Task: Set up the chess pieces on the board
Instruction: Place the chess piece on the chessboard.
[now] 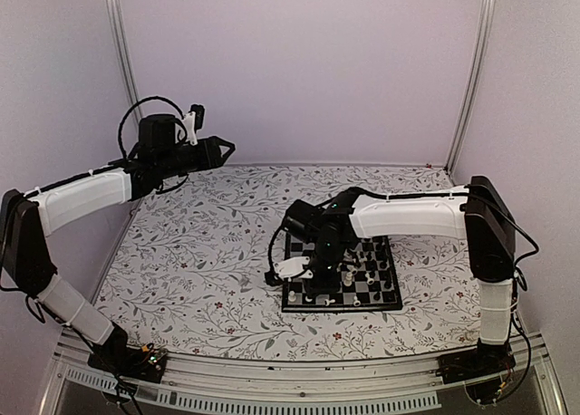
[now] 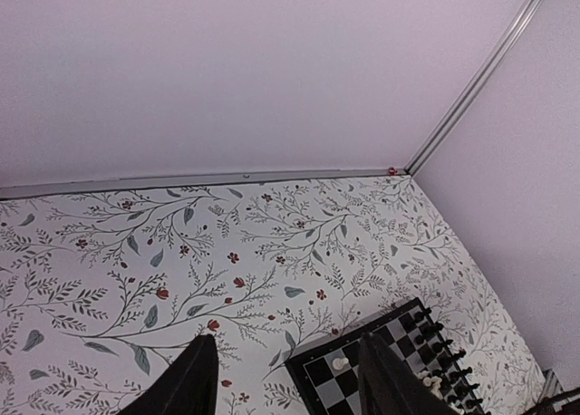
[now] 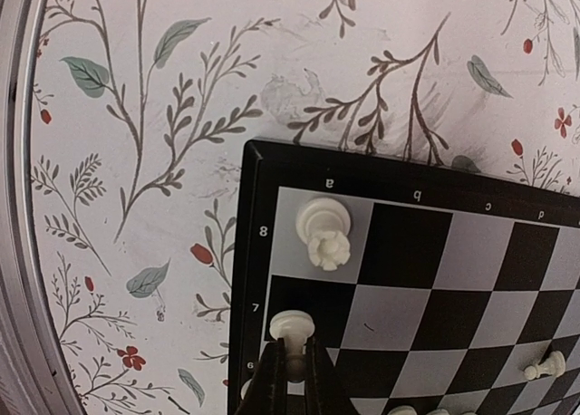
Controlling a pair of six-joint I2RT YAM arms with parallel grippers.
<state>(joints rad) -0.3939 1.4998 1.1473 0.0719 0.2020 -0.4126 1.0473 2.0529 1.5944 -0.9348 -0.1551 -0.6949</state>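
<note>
White pawn [image 3: 292, 326] — tight between narrow tips of right tool [image 3: 293, 361]

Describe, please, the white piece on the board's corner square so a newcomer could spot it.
Find the board and its corner marked a and 8. On that pale corner square sits a white piece; its notched crown sets it apart from the round-headed pawn in the right hand.

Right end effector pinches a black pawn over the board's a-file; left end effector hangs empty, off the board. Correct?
No: the right wrist view shows the pawn in the right end effector is white, not black. The a-file position and the empty left end effector off the board are right.
</note>
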